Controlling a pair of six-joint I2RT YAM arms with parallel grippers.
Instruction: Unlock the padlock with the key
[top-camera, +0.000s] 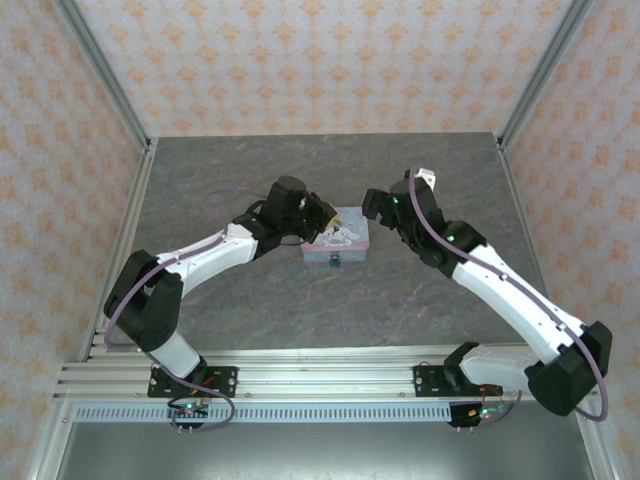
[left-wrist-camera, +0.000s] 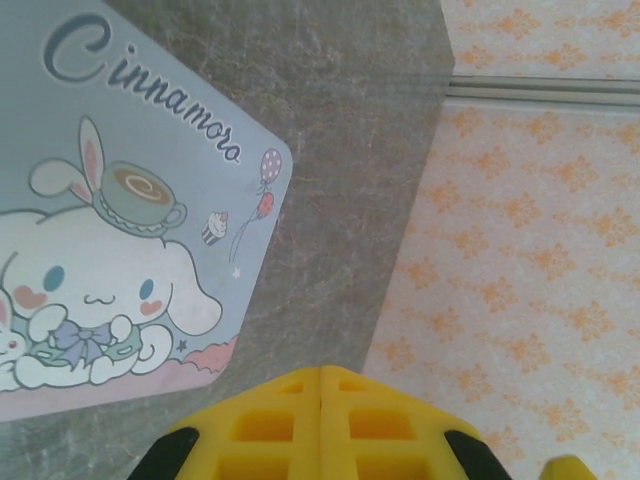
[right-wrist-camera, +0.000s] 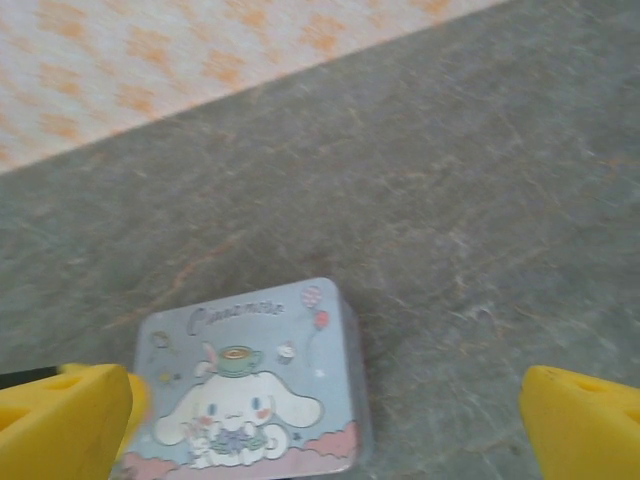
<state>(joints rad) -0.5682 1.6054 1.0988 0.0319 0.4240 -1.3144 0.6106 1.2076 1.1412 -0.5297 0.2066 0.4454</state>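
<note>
A pale blue tin (top-camera: 340, 236) with a cartoon bunny on its lid is seen lying flat in the middle of the grey surface (top-camera: 230, 160). The padlock (top-camera: 335, 262), a tiny dark blue thing, is seen at the near side of the tin. The tin is touched by it. The left end effector (left-wrist-camera: 320, 390) is held near the far left corner of the tin. Its yellow fingers (left-wrist-camera: 260, 430) are pressed together, and nothing is held between them. The right end effector (right-wrist-camera: 325, 425) is held up by the far right corner of the tin. Its yellow fingers (right-wrist-camera: 60, 425) are spread wide apart, and nothing is gripped by them.
</note>
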